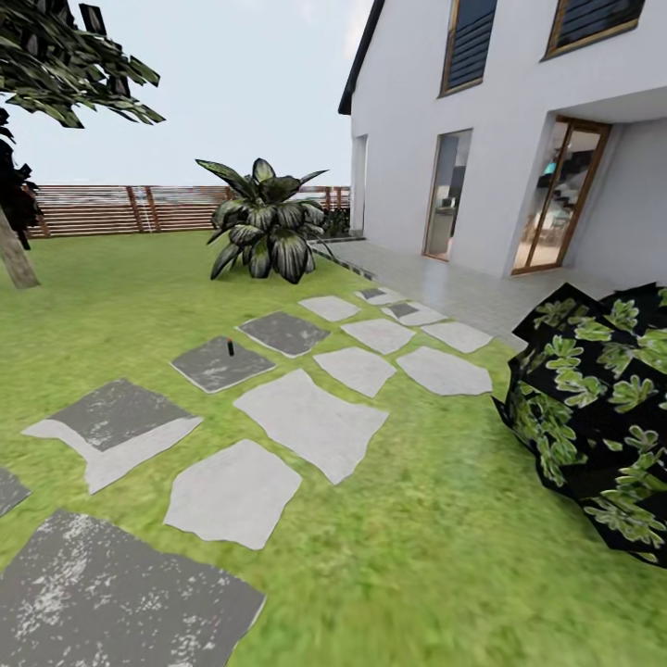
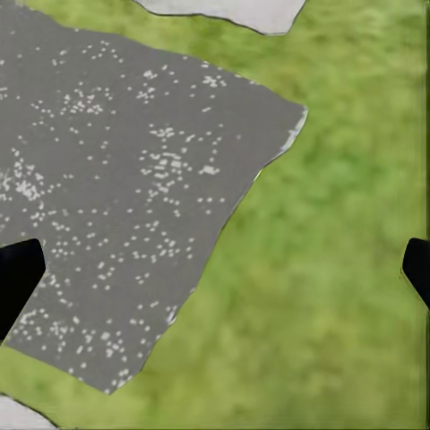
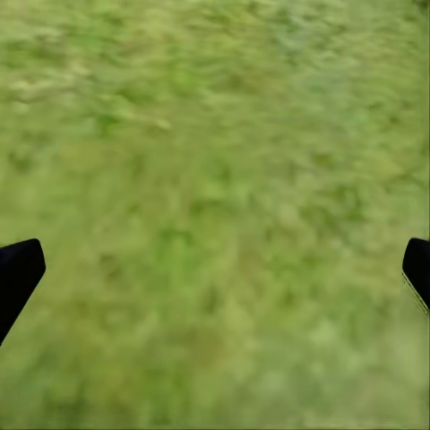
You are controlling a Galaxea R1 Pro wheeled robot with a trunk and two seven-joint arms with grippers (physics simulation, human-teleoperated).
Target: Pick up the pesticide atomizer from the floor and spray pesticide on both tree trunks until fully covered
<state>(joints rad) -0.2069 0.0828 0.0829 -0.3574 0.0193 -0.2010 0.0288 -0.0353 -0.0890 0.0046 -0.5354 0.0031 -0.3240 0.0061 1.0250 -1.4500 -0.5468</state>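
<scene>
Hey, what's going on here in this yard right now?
Nothing is being handled yet. The robot is out on the lawn beside the white house, looking over the grey stepping stones. A small dark upright object, too small to identify, stands on one darker slab. The left gripper hangs open and empty over a speckled grey stone; the right gripper hangs open over bare grass. A tree trunk stands far left near the fence.

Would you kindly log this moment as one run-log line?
phase: in transit | atomizer: upright on dark slab, untouched | left end effector: open, empty | right end effector: open over grass
</scene>
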